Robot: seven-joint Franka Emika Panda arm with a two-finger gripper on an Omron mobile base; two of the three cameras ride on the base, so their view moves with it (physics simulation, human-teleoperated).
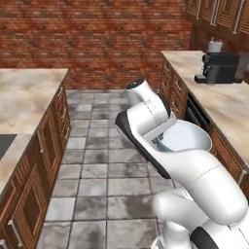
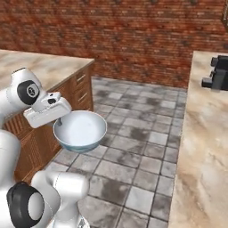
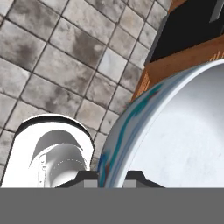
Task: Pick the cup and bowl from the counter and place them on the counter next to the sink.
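I had the bowl (image 2: 80,130) pinched by its rim, the gripper (image 3: 110,178) clamped thinly over the edge with one finger inside and one outside, and the bowl hung in the air over the tiled floor (image 2: 133,156) between the two runs of cabinets, resting on no counter.

My worry was that grip. It held only a narrow bite of the rim, so I judged a quick swing of the arm or a jolt from the base could lever the bowl out and drop it on the tiles. Tilting the wrist carelessly would have added to that.

Going left to right in the left base view, the left counter (image 1: 26,97) carried a dark inset at its near edge (image 1: 6,145), which I could not tell apart as sink or stove. Then came the open aisle, then the arm with the bowl beside it, then the right counter (image 1: 228,104) with a black coffee machine (image 1: 221,67) standing on it.

The wooden cabinet fronts (image 2: 75,95) were close beside the bowl, so I reckoned a wide sweep might clip them. I could not pick out the cup anywhere.
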